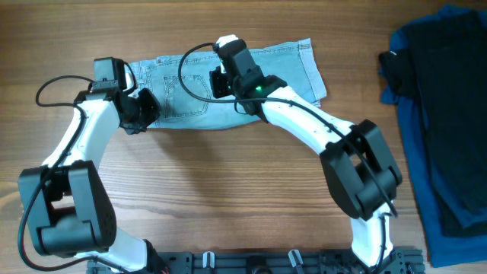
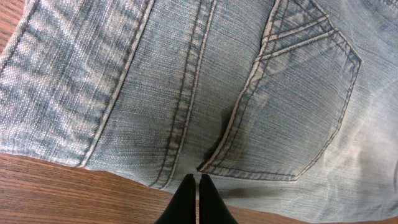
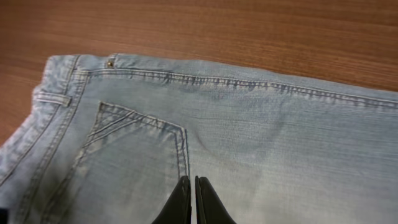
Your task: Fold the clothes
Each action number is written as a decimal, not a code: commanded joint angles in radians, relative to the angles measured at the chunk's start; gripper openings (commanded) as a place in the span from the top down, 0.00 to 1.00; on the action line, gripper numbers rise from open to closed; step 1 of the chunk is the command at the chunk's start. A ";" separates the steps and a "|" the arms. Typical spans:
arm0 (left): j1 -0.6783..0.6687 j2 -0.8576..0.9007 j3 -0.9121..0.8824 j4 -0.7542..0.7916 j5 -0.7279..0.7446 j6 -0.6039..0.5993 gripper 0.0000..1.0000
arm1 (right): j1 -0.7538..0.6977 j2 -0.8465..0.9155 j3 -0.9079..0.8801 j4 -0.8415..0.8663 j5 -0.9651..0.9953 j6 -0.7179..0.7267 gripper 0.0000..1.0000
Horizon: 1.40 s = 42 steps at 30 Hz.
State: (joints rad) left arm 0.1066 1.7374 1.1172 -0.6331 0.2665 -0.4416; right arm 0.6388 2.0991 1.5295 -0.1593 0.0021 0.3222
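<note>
Light blue faded denim shorts (image 1: 297,68) lie flat at the desk's (image 1: 228,190) far side, stitched pocket (image 2: 298,106) up. I see left jaws pressed together at their near edge, right jaws closed over the denim, gripping nothing visible.

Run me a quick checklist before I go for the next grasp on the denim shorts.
1. Denim shorts lie flat on the table: ok.
2. Left gripper at the shorts' near edge: ok.
3. Left gripper open for a grasp: not ok, shut with no cloth in it.
4. Right gripper open: not ok, shut over the denim beside a pocket.
5. Fingertips touching the cloth: cannot tell.
6. Dark blue garment apart from the shorts: ok.
</note>
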 commanded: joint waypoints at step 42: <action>0.003 0.010 0.009 -0.002 -0.006 0.019 0.95 | -0.074 0.260 0.186 0.141 0.002 -0.199 0.96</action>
State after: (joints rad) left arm 0.1066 1.7374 1.1172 -0.6338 0.2626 -0.4385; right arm 0.5667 2.4031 1.6897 -0.0372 -0.0257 0.1566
